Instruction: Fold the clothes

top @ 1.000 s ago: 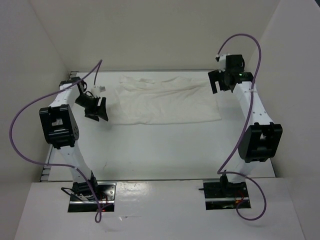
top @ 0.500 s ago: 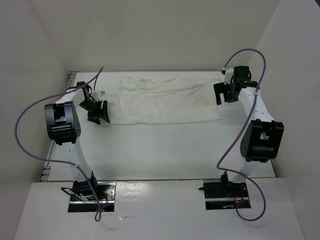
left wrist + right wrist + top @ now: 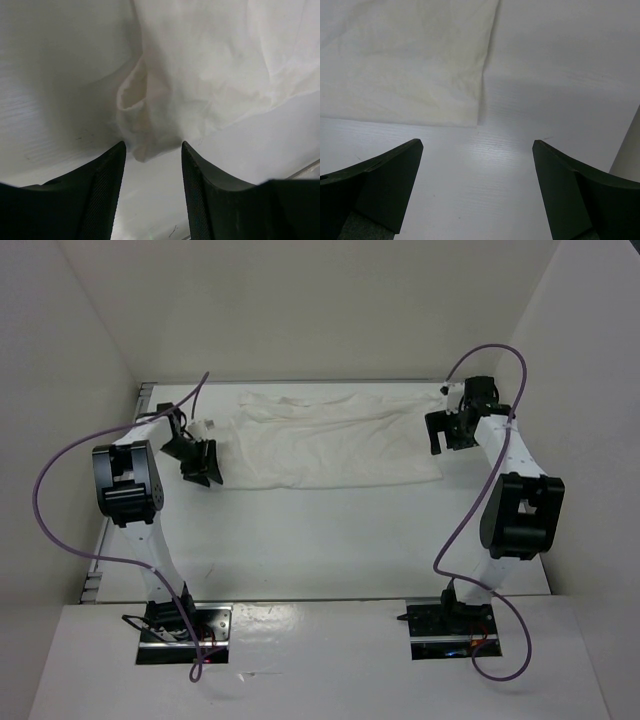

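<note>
- Presently we find the clothes (image 3: 330, 445), one white, wrinkled garment, lying spread flat on the far half of the worktop (image 3: 320, 540), its long side running left to right.
- We note the left end effector (image 3: 203, 462) set low at the garment's near left corner.
- From the left wrist view, its jaws stand partly apart, and a bunched, folded corner of the cloth reaches into the gap at their tips. Nothing is pinched, and we cannot tell whether either jaw touches the fabric.
- We record the right end effector (image 3: 443, 432) at the garment's right edge, opposite the left one, so the cloth lies between the two.
- From the right wrist view, its jaws are spread wide over bare worktop. The garment's near right corner lies just ahead of them, apart from both.
- We observe the fabric creased across its surface, with a rumpled band along the far edge.
- We also log purple cables (image 3: 45, 490) looping from each arm, and plain white walls (image 3: 300, 310) around the worktop.
</note>
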